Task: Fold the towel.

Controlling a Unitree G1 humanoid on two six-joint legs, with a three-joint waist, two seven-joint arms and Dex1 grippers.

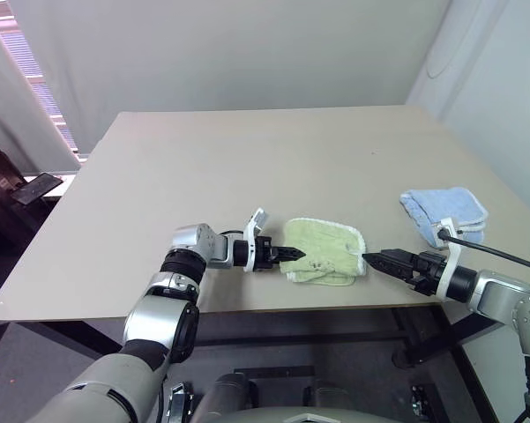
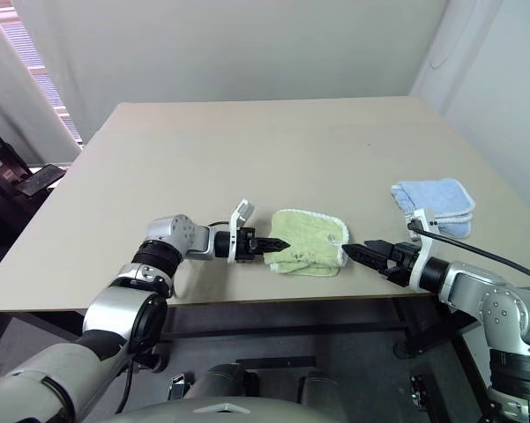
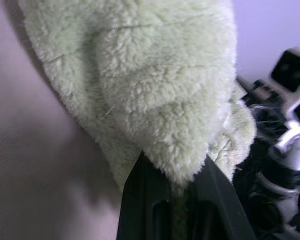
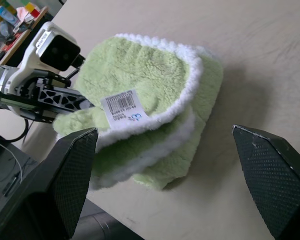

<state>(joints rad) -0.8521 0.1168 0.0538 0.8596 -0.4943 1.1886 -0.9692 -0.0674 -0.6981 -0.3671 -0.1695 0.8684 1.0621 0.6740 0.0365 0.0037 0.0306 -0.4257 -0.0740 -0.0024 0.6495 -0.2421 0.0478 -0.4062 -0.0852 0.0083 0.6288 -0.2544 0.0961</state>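
Towel [image 1: 324, 251] is seen already bunched into a thick multi-layer bundle near the front edge of the table [image 1: 203, 167], between the two grippers. It is judged light, soft and floppy terry, not slippery, likely to sag and unroll unless pinched through all layers; the white stitched edging and corners are judged the best hold points. A barcode label [image 4: 121, 106] is sewn on the top flap. Left gripper [image 1: 288, 255] is clamped on the towel's left edge, pile squeezed between its fingers [image 3: 150, 200]. Right gripper [image 1: 381, 261] is spread wide, holding nothing, just beside the towel's right edge. A blue folded cloth [image 1: 444, 211] lies well apart at the right. The tabletop is plain beige, matte, otherwise bare. Grey walls are seen behind, a blind [image 1: 31, 79] at the left.
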